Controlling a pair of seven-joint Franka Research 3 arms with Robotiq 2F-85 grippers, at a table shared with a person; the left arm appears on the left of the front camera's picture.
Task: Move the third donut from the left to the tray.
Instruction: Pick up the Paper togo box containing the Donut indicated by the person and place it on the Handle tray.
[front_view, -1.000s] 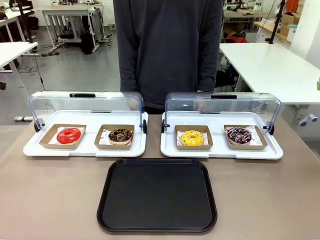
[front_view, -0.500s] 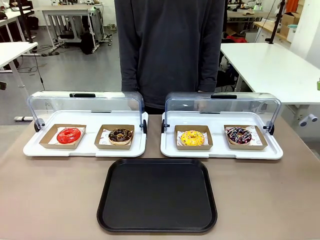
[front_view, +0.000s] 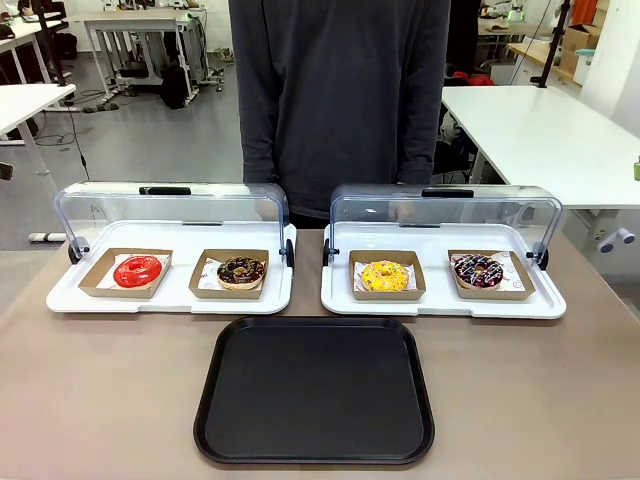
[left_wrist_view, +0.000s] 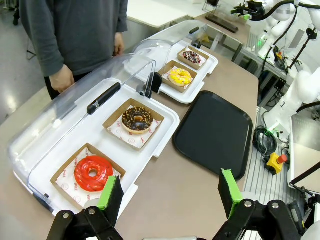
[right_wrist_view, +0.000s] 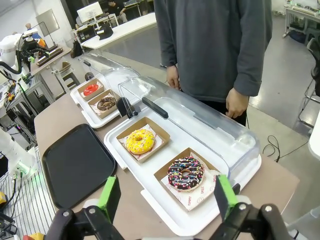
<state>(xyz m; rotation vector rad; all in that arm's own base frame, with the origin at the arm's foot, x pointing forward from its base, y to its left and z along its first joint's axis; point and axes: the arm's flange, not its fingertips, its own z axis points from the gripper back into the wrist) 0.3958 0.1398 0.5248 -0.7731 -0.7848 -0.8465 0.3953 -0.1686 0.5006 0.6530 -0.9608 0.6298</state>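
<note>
1. Right now, your yellow-glazed donut (front_view: 384, 274) sits in its shallow brown cardboard holder (front_view: 388, 296), third from the left in the row of four.
2. You find it on the left half of the right-hand white tray (front_view: 440, 303), whose clear domed lid (front_view: 445, 210) stands swung open behind the donuts.
3. Its neighbour on that tray is a sprinkled chocolate donut (front_view: 478, 269). The left-hand white tray (front_view: 170, 303) carries a red-glazed donut (front_view: 137, 270) and a chocolate donut (front_view: 241, 269) topped with crunchy bits, each in its own holder.
4. The black tray (front_view: 315, 395) lies flat on the brown table (front_view: 100, 400), nearer your side, just in front of the gap between the two white trays (apart from both).
5. Your left gripper (left_wrist_view: 170, 190) is spread wide, green pads far apart, with nothing between them. It hangs above the table at the red-glazed donut's end.
6. Your right gripper (right_wrist_view: 166, 195) is spread just as wide and grips nothing. It hangs high, off to the right of the right-hand white tray, at the sprinkled chocolate donut's end.
7. The person (front_view: 340, 90) stands at the far side behind the lids, with both hands hanging down.
</note>
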